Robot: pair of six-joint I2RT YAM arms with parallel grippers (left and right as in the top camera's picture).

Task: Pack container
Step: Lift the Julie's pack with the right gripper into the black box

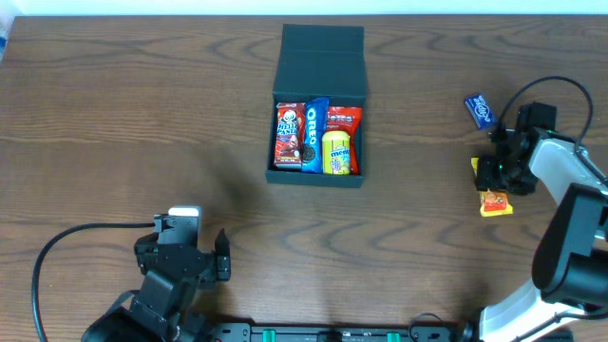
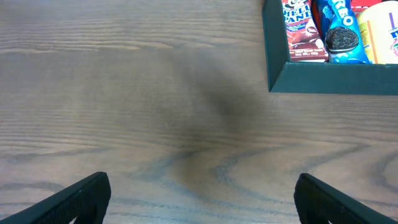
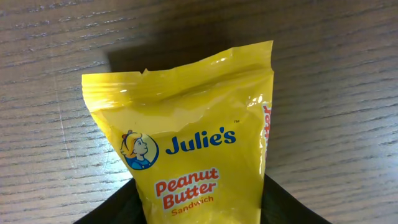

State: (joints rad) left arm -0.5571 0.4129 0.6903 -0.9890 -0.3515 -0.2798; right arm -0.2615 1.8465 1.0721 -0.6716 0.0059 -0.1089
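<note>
The container (image 1: 318, 59) is a dark teal box standing open at the table's far middle, its lid folded back; its near wall (image 2: 329, 79) shows in the left wrist view. Inside lie a red Hello Panda packet (image 1: 289, 133), a blue Oreo pack (image 1: 312, 133), a yellow tub (image 1: 336, 152) and a red packet (image 1: 343, 118). At the right, my right gripper (image 1: 494, 177) (image 3: 202, 208) is shut on a yellow Julie's peanut butter packet (image 3: 186, 124) (image 1: 495, 202), one finger on each side. My left gripper (image 1: 195, 236) (image 2: 202, 182) hangs open over bare wood at the front left.
A small blue packet (image 1: 481, 109) lies on the table behind the right gripper. The right arm (image 1: 570, 237) rises from the front right corner. A black cable (image 1: 57, 256) loops at the front left beside the left arm.
</note>
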